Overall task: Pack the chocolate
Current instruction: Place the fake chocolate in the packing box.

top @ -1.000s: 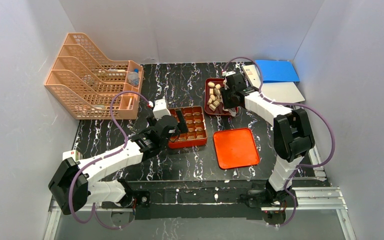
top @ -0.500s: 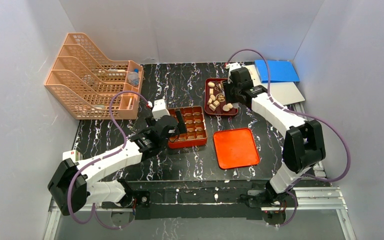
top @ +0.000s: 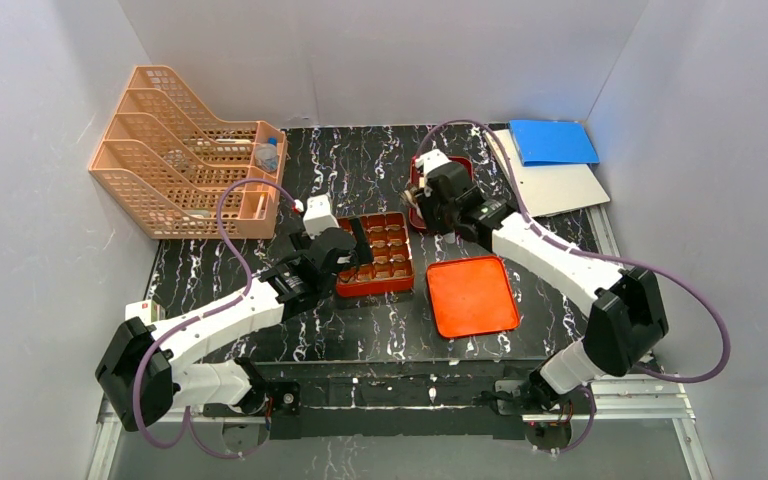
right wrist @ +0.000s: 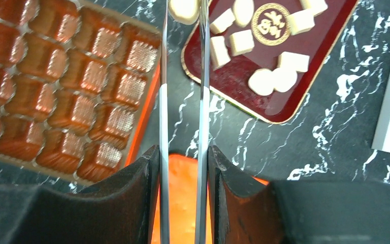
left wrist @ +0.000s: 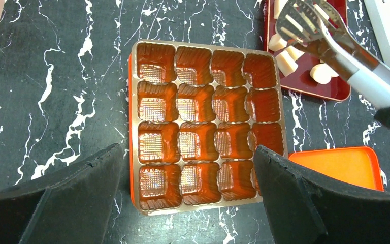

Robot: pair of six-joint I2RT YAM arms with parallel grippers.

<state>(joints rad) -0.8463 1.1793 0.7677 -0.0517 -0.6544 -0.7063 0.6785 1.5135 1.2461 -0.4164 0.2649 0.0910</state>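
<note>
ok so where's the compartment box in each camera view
top external: compartment box mid-table, left of the flat orange lid.
left wrist: fills the centre; lid at lower right.
right wrist: upper left, cut off; lid at bottom centre.
shared landmark: the flat orange lid.

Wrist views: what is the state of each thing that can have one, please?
Left gripper: open, empty, above the box.
Right gripper: shut on the tongs.
Tongs: pinched on one chocolate piece.
Compartmented box: uncovered, all visible cells empty.
Dark red tray: holds loose chocolates.
Orange lid: off the box, lying flat beside it.
</note>
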